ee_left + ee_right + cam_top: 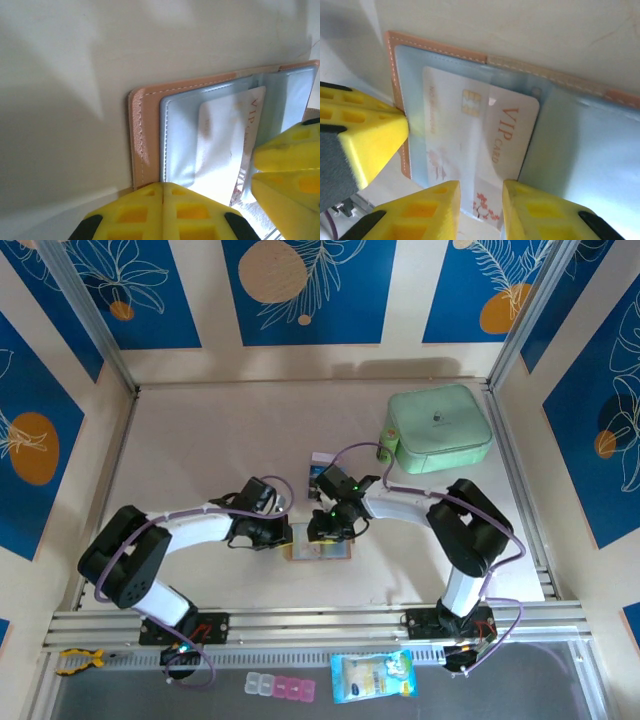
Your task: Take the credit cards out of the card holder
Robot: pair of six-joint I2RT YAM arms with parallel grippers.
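Card holder (445,47) lies open on the desk (200,440), with the left gripper (162,192) closed at its edge. The pale VIP card (485,130), protruding from its sleeve, is straddled by the right gripper (481,192), jaws parted. Judged light, stiff, slick; the exposed edge is to be pinched.

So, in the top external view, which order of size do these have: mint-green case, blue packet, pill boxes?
1. mint-green case, clearly largest.
2. blue packet.
3. pill boxes, a strip nearly as long but thinner.
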